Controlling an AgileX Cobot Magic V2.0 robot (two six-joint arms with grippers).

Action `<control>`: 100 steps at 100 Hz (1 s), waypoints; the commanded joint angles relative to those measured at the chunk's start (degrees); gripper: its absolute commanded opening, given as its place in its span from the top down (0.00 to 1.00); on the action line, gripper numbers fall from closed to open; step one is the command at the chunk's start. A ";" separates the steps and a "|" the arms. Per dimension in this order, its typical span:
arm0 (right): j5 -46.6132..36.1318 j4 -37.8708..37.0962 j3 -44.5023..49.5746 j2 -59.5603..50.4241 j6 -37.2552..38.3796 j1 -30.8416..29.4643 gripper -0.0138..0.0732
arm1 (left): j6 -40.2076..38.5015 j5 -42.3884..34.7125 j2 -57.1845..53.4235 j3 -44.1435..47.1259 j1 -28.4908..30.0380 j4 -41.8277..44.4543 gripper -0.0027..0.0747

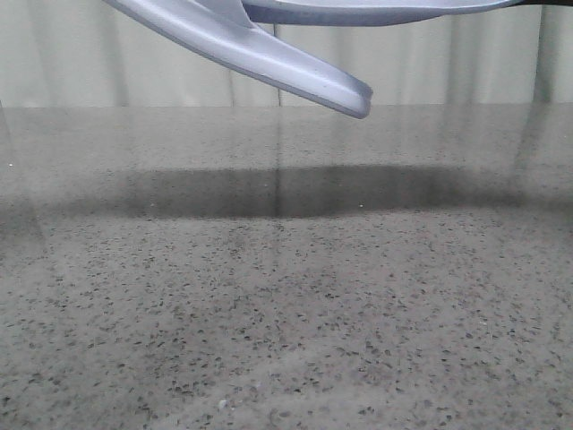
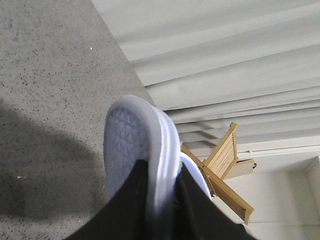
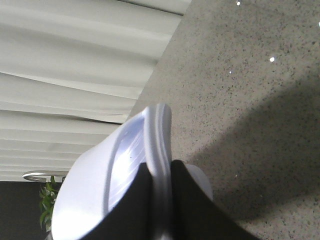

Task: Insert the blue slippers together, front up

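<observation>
We see a grey speckled stone surface running back to pale pleated curtains, with a long dark shadow lying across it.

On the left, one pale blue slipper hangs in the air near the top of the front view, slanting down toward the right, its rounded end lowest and well clear of the surface. In the left wrist view the left gripper has its two dark jaws closed on the edge of this slipper; the sole with its triangle tread faces the surface side. Beyond it stands a wooden frame in front of the curtains.

On the right, the second slipper lies almost level along the top edge of the front view, overlapping the first one; we cannot tell whether they touch. In the right wrist view the right gripper has its jaws shut on this slipper's rim, the ribbed footbed turned toward the curtains. A green plant shows at the edge.
</observation>
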 commanded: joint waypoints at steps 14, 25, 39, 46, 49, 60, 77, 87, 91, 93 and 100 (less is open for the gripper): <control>11.16 4.34 -1.51 0.98 -4.75 3.98 0.96 | -1.84 8.23 -0.74 -2.07 -0.63 -4.75 0.93; 9.97 4.34 -1.74 2.17 -5.98 7.64 0.96 | -1.86 8.85 -0.74 -2.07 -0.63 -4.75 0.93; 9.29 4.34 -2.19 3.70 -8.81 10.85 0.96 | -1.86 10.31 -0.74 -2.07 -0.63 -4.75 0.93; 9.00 4.34 -2.59 3.80 -11.06 10.99 0.96 | -1.86 10.60 -0.74 -2.07 -0.63 -4.75 0.93; 8.62 4.34 -2.73 3.80 -11.63 10.99 0.96 | -1.86 10.68 -0.74 -2.07 -0.63 -4.75 0.93; 4.20 4.34 -3.18 3.04 -16.39 10.99 0.96 | -1.86 10.91 -0.74 -2.07 -0.63 -4.75 0.93; -6.21 3.82 -3.18 1.04 -23.05 10.99 0.96 | -0.79 10.91 -0.74 -2.07 -0.63 -4.75 0.93; -8.87 3.82 -3.18 -0.20 -26.14 10.99 0.96 | -0.65 10.91 -0.74 -2.07 -0.63 -4.75 0.93; -9.65 3.82 -3.18 -0.91 -26.74 10.99 0.95 | -0.65 10.91 -0.74 -2.07 -0.63 -4.75 0.93; -10.14 3.71 -3.18 -1.21 -26.74 10.99 0.93 | -0.65 10.91 -0.74 -2.07 -0.63 -4.75 0.93; -11.41 3.29 -3.18 -2.25 -26.99 10.99 0.86 | -0.65 10.91 -0.74 -2.07 -0.63 -4.75 0.93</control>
